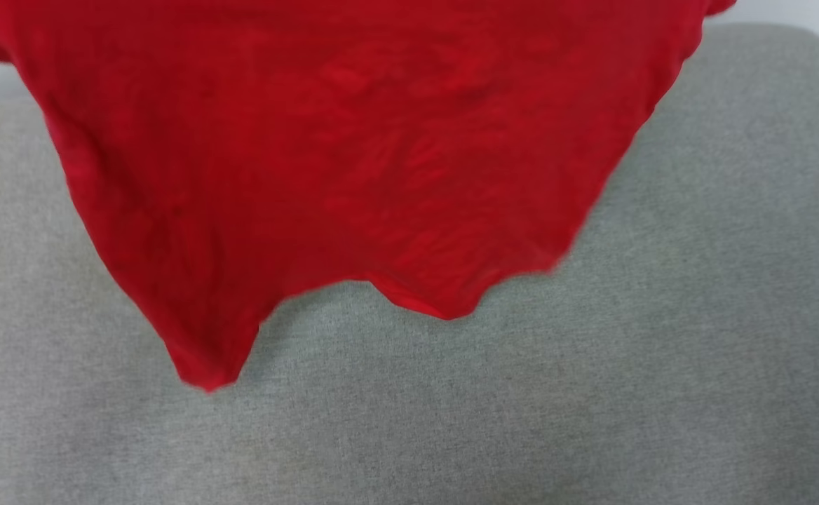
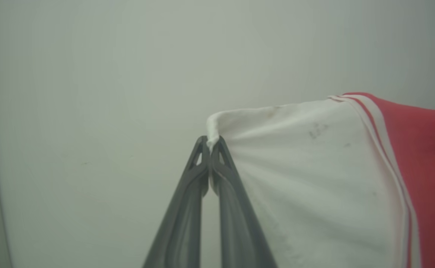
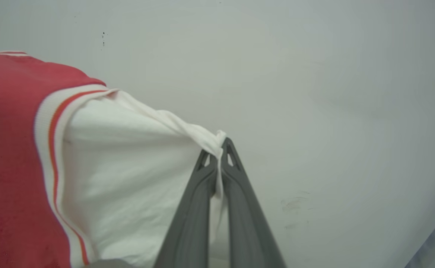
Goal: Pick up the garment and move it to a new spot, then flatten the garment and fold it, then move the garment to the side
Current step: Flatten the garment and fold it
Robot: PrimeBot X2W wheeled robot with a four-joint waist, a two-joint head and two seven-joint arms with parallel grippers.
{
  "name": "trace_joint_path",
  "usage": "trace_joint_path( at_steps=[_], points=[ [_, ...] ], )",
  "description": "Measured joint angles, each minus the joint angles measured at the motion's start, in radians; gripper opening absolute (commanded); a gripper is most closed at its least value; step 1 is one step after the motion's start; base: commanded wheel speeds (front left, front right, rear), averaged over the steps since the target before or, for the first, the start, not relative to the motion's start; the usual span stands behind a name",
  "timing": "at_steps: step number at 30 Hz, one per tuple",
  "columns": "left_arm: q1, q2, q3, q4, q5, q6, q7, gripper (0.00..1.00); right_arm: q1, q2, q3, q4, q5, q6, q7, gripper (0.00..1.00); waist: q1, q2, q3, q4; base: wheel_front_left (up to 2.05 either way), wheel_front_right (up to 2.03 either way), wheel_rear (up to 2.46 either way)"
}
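The garment (image 1: 353,154), a red T-shirt, hangs in the air across the upper part of the head view, its wavy bottom hem dangling above the grey surface (image 1: 592,393). Its plain red side faces the camera. In the left wrist view my left gripper (image 2: 210,143) is shut on the edge of a white sleeve (image 2: 307,178), with striped trim and red cloth beyond. In the right wrist view my right gripper (image 3: 221,147) is shut on the tip of the other white sleeve (image 3: 128,178), stretched taut from the red body (image 3: 12,156).
The grey fabric surface spreads under the hanging shirt, with a rounded far edge at the upper right. A pale plain wall (image 2: 128,74) stands behind both grippers in the wrist views.
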Motion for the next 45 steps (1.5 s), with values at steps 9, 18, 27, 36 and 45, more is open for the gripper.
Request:
trace_joint_path(
  at_steps=[9, 18, 27, 36, 45],
  points=[
    [-0.216, 0.063, -0.069, 0.146, -0.032, -0.041, 0.007, 0.00, -0.188, 0.005, 0.025, 0.115, -0.024, 0.000, -0.024, 0.00, 0.0000, 0.0000, 0.122, 0.008, 0.00, 0.00, 0.00],
    [-0.610, 0.091, -0.210, 0.388, -0.005, -0.087, -0.039, 0.00, -0.502, 0.046, 0.038, 0.334, -0.123, 0.000, -0.145, 0.00, 0.0002, 0.0000, 0.295, 0.019, 0.00, 0.00, 0.00],
    [-0.964, 0.011, -0.352, 0.679, 0.070, -0.114, -0.167, 0.00, -0.769, 0.108, -0.034, 0.595, -0.295, 0.000, -0.336, 0.00, 0.0002, -0.0001, 0.437, 0.043, 0.00, 0.00, 0.00],
    [-0.907, -0.100, -0.467, 0.913, 0.086, -0.138, -0.344, 0.00, -0.699, 0.184, -0.065, 0.844, -0.371, 0.000, -0.510, 0.00, 0.0002, -0.0001, 0.467, 0.068, 0.00, 0.00, 0.00],
    [-0.570, -0.137, -0.496, 0.959, 0.045, -0.145, -0.417, 0.00, -0.438, 0.188, -0.004, 0.907, -0.290, 0.000, -0.564, 0.00, 0.0000, -0.0001, 0.373, 0.068, 0.00, 0.00, 0.00]
  ],
)
